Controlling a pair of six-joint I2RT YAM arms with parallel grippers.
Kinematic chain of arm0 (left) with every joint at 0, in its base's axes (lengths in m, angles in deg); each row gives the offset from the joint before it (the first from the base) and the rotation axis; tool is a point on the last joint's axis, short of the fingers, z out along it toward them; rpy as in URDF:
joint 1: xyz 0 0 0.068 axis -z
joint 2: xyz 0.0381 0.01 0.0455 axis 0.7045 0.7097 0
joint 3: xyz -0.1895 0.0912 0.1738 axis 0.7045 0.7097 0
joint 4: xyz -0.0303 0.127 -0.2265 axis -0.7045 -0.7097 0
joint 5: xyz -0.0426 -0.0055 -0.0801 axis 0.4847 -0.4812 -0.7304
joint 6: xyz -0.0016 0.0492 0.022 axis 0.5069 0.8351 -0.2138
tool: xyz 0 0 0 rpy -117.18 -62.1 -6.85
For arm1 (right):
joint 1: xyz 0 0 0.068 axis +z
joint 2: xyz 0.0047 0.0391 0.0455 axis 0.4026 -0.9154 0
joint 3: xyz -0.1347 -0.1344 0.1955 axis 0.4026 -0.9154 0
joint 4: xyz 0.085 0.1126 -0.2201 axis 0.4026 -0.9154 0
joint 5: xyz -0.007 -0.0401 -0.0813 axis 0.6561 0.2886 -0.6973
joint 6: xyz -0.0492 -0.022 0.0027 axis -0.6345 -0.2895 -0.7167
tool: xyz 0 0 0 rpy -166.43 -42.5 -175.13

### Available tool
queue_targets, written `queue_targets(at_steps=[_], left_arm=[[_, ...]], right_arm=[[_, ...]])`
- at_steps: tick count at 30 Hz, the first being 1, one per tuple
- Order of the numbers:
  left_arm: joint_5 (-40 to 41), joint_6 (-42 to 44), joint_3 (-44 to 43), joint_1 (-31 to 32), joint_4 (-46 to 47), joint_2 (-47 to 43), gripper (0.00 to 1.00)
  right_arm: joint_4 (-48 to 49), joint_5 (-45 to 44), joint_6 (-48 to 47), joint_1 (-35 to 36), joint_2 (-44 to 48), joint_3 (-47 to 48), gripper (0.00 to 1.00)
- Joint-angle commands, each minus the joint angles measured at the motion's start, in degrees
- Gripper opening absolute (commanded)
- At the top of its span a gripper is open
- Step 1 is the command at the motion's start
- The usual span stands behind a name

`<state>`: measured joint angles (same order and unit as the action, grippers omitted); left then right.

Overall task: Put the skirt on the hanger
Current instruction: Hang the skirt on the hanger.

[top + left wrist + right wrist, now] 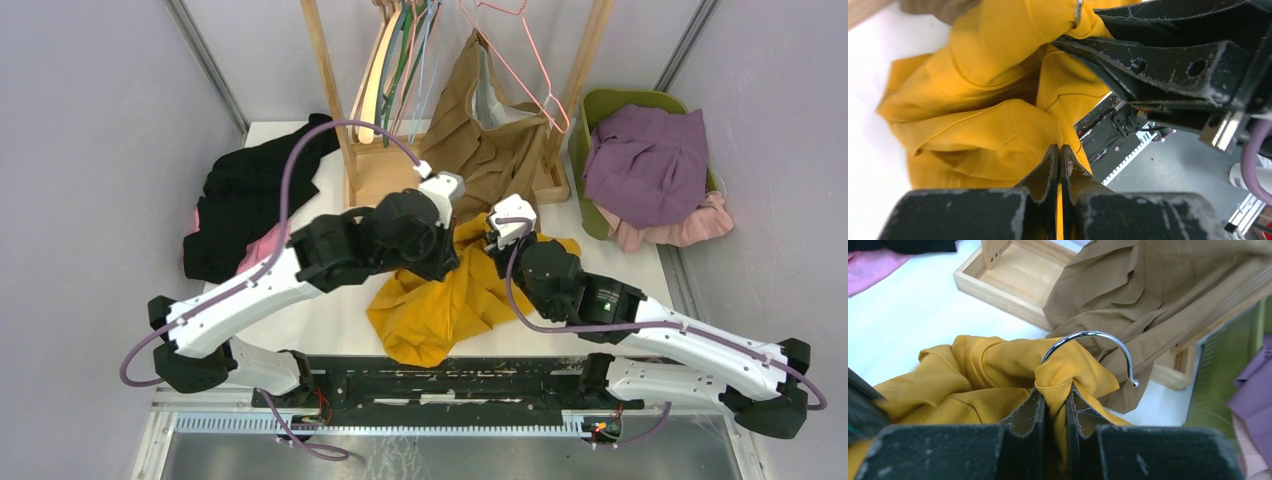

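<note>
Plainly, both jaws pinch the skirt (440, 305), held up above the table (335, 315) between the arms, the right pair just under the hook (1088, 333). Pulling apart could slide cloth off the hidden hanger.

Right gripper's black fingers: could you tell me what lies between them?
A fold of the mustard-yellow fabric skirt, just under the curved chrome hanger hook; the right gripper pinches it, as the right wrist view shows.
</note>
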<state>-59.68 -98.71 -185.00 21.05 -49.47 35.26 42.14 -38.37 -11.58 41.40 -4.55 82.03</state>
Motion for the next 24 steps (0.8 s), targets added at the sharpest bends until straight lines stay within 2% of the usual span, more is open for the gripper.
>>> queue_targets(at_steps=[1, 6, 10, 20, 24], left_arm=[[-8.6, -0.9, 9.7, -0.2, 19.7, -1.0, 0.03], [-8.5, -2.3, 25.3, 0.0, 33.4, -4.2, 0.03], [-7.5, -3.1, 33.6, 0.2, 40.2, -7.2, 0.16], [-7.5, -2.5, 46.9, 0.8, 47.6, -11.0, 0.41], [-7.8, -1.9, 49.4, 0.9, 48.9, -13.2, 0.44]], right_arm=[[8.1, 2.1, 5.4, 0.3, 1.1, -4.4, 0.01], [12.2, 3.6, 10.8, 0.3, 3.7, -11.8, 0.01], [13.9, 5.0, 14.4, 0.3, 5.6, -16.1, 0.01], [19.5, 8.9, 21.6, 0.3, 8.5, -25.8, 0.01], [20.9, 10.3, 21.9, 0.4, 8.6, -27.1, 0.01]])
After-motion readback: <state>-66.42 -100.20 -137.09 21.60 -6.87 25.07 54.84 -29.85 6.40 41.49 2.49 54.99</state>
